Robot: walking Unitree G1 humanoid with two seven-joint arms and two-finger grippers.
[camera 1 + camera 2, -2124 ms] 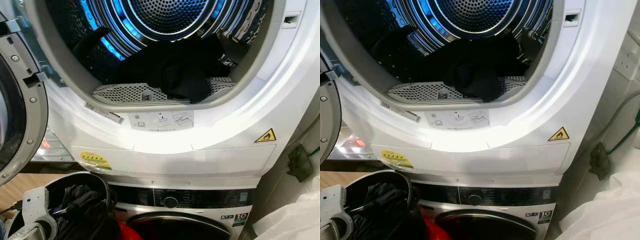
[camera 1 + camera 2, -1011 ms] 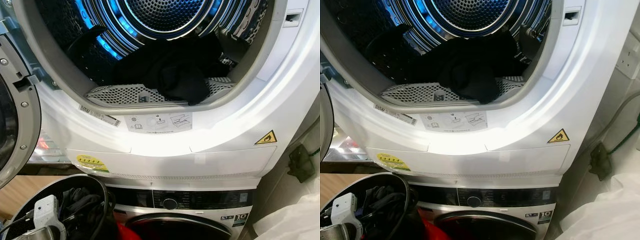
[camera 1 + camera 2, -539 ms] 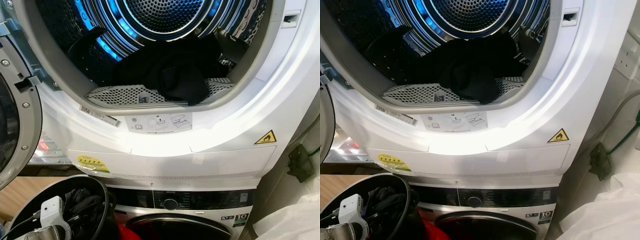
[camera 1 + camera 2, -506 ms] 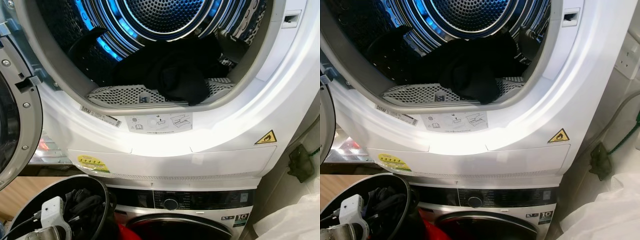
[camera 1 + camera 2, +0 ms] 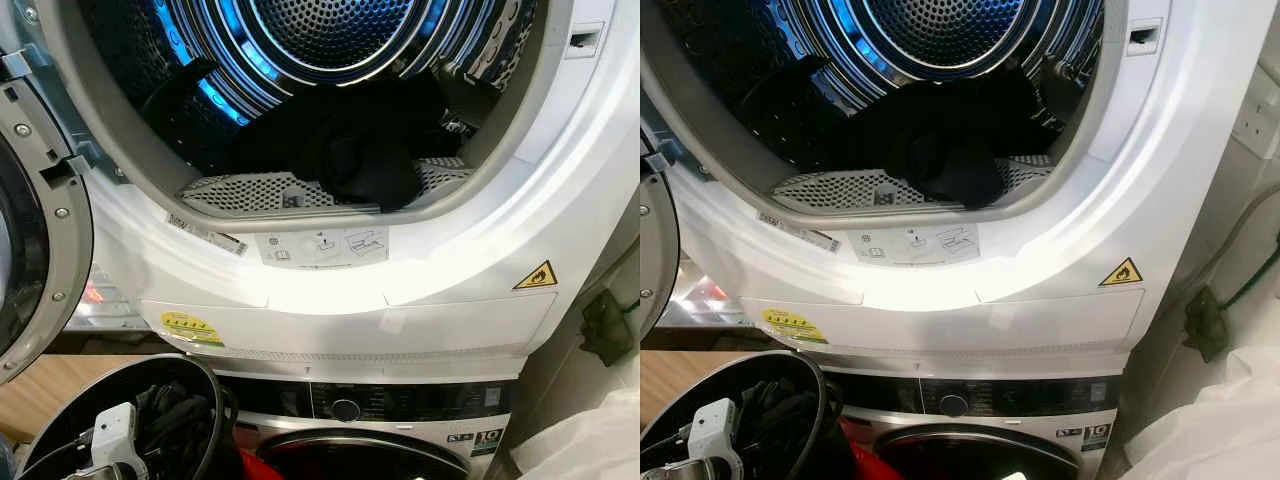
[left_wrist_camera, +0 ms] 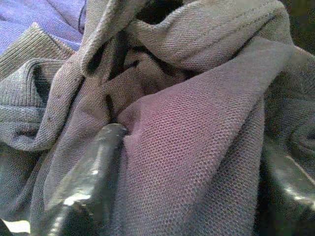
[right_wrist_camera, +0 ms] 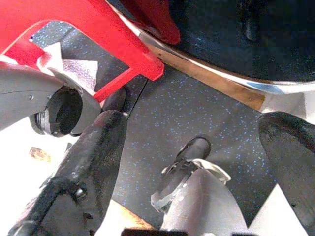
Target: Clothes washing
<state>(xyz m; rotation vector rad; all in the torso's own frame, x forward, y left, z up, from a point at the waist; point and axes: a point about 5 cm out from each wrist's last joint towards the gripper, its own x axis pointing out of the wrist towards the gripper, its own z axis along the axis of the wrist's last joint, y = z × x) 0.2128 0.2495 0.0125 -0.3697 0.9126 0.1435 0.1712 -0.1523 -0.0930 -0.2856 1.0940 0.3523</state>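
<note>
Dark clothes (image 5: 345, 150) in open dryer (image 5: 480, 260), above washer (image 5: 400, 420); basket (image 5: 205, 385) alongside.

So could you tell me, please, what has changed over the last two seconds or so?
The left wrist has sunk lower and a little rightward into the black basket, its claw pressed into the grey knit garment. The view itself shifts slightly. The dark clothes in the upper drum lie unchanged.

Dark clothes (image 5: 350, 150) lie heaped at the open dryer drum's (image 5: 330, 40) front lip.
</note>
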